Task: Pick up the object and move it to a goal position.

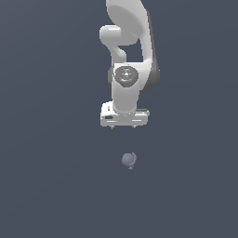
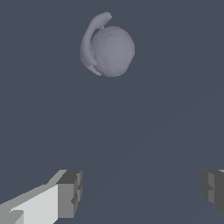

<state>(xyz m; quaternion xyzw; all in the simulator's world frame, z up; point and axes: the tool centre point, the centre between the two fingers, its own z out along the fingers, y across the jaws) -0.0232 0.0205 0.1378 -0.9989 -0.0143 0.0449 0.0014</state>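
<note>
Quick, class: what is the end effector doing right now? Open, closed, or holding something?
End effector: open and empty, fingers wide apart; the grey-lilac ball lies apart from it, not between the fingers.

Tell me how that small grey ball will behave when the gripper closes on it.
The object looks round and smooth, so it will probably roll if nudged off-centre. It is much smaller than the open gripper, so it could squirt out unless the fingers close squarely. The curved band along one side may make it rest lopsided.

A glossy white arm (image 1: 125, 88) with a dark grey joint cap and seemingly blocky grey fingers (image 2: 70, 192).
</note>
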